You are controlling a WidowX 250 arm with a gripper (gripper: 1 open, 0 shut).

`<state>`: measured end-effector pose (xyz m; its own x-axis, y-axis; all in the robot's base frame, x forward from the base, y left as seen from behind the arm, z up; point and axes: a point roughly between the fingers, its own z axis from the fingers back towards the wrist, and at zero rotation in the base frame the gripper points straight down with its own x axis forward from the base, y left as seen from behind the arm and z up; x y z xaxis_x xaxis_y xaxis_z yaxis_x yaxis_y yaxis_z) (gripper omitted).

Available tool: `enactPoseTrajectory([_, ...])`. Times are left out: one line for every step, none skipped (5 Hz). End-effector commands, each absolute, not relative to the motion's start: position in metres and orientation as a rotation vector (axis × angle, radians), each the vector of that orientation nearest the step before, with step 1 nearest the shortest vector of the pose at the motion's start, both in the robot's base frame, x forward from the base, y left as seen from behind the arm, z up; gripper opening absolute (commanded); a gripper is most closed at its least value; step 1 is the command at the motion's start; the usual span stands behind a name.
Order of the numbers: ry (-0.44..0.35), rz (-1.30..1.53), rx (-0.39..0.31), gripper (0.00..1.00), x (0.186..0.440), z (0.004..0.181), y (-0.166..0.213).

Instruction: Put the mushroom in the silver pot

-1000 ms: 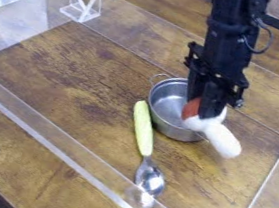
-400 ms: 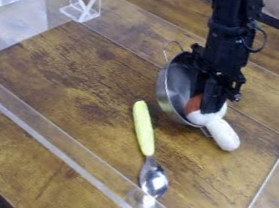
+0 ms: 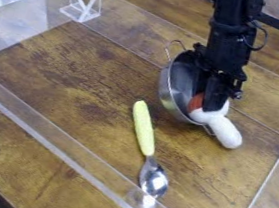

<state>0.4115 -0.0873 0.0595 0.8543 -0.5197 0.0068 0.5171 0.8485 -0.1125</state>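
The silver pot [image 3: 177, 88] is tipped up on its right edge, its opening facing right toward the gripper. My gripper [image 3: 207, 104] reaches down at the pot's right rim and is shut on the mushroom [image 3: 220, 130]. The reddish cap [image 3: 198, 110] sits between the fingers against the pot's rim. The white stem sticks out to the lower right and rests on the wooden table. The black arm hides the far right part of the pot.
A metal spoon with a long yellow-green handle [image 3: 142, 127] lies just in front of the pot. Clear acrylic walls [image 3: 42, 135] border the wooden table [image 3: 67, 73]. A small clear stand [image 3: 80, 4] is at the back left.
The pot, flat a second ago, has tipped up on its right edge. The gripper and mushroom shifted slightly up and right. The pot, gripper and mushroom have moved slightly in the last half second.
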Motion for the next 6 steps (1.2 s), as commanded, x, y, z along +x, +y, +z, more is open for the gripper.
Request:
enactPoseTrajectory([-0.017,-0.540,-0.108,1.00,0.420,0.073,-0.079])
enactPoseTrajectory([-0.010,-0.548,-0.111,1.00,0.423,0.072,-0.076])
enactPoseTrajectory([-0.004,-0.559,-0.113,1.00,0.426,0.071,-0.074])
enactPoseTrajectory([0.003,-0.570,-0.115,1.00,0.430,0.070,-0.071])
enactPoseTrajectory([0.009,-0.585,-0.117,1.00,0.432,0.070,-0.069])
enactPoseTrajectory([0.016,-0.595,-0.120,1.00,0.434,0.070,-0.068])
